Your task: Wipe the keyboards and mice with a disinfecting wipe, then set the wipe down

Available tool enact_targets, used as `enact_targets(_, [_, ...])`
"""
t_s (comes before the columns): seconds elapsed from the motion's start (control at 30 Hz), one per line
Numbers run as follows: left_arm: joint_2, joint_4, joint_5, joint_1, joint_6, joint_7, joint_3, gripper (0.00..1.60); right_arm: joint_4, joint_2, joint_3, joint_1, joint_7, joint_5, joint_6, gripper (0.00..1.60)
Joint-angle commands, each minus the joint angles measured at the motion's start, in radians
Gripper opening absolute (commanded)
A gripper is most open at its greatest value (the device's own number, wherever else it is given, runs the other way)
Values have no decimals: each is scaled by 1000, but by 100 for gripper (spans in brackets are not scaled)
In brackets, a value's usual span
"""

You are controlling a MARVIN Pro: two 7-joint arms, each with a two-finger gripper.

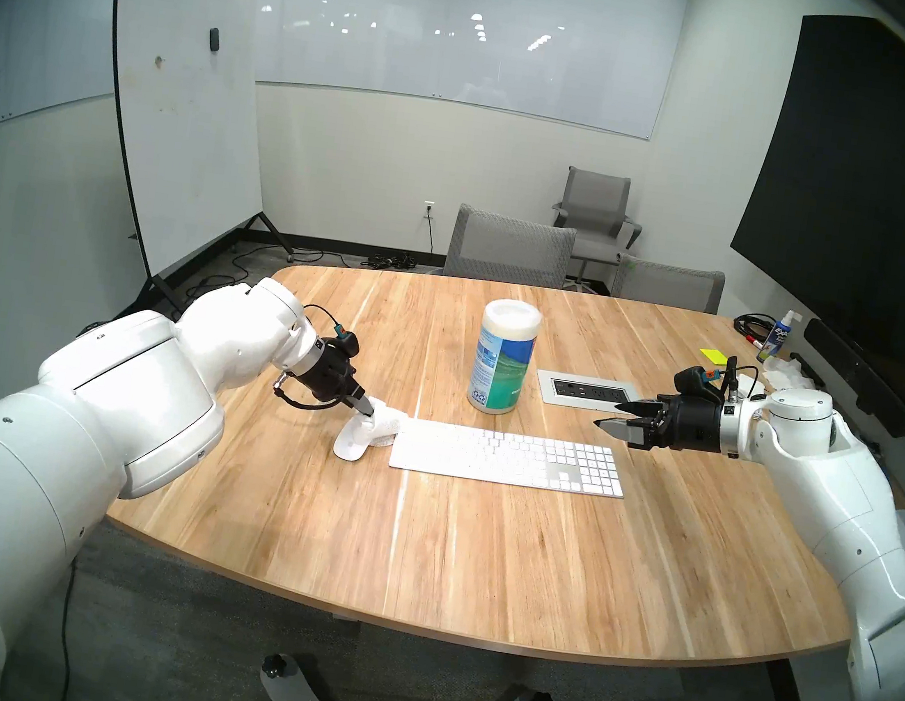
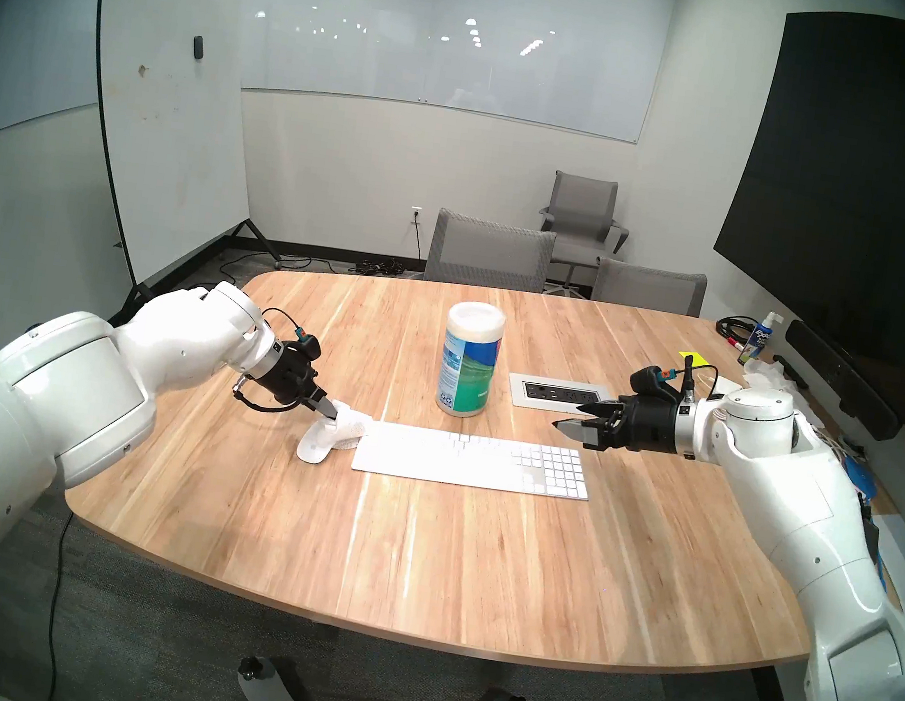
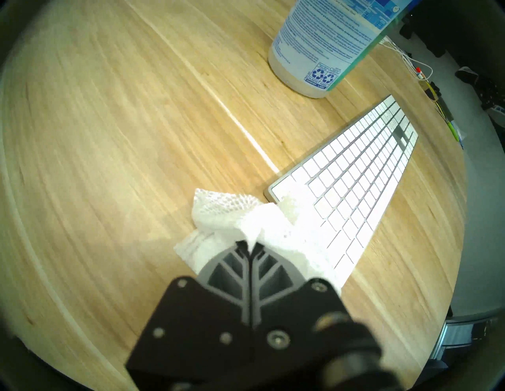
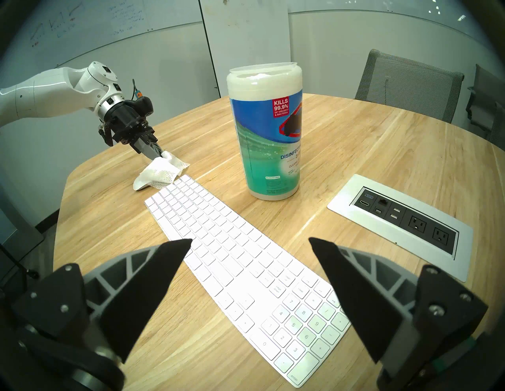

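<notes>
This is an office meeting room. A long wooden tabletop (image 1: 470, 544) carries a built-in power and data outlet panel (image 1: 585, 390) just beyond the right pincer (image 1: 615, 415), grey mesh chairs (image 1: 509, 248) stand at its far side, and a wall-wide glass whiteboard (image 1: 463, 33) runs behind them. A rolling whiteboard (image 1: 183, 116) stands beyond the left pincer (image 1: 367, 409), and a large dark screen (image 1: 873, 184) hangs beyond the right one.

A canister (image 1: 504, 357) with a blue-green label stands upright mid-table (image 1: 414, 537). To its right a power panel (image 1: 586, 390) is set into the top. At the far right lie a spray bottle (image 1: 776, 341), yellow notes (image 1: 714, 355) and tissue (image 1: 785, 375). Grey chairs (image 1: 509, 248) stand beyond; a whiteboard (image 1: 189, 111) stands far left.
</notes>
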Motion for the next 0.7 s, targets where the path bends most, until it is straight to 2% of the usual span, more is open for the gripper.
enact_targets(0.0, [5, -9, 12, -25, -1, -60, 14, 0, -6, 2, 12, 19, -2, 3, -2, 160])
enact_targets(0.4, [41, -47, 46, -23, 12, -197, 49, 0, -6, 2, 12, 19, -2, 3, -2, 160])
enact_targets(0.67, [76, -94, 49, -4, 30, -225, 54, 0, -6, 2, 12, 18, -2, 3, -2, 160])
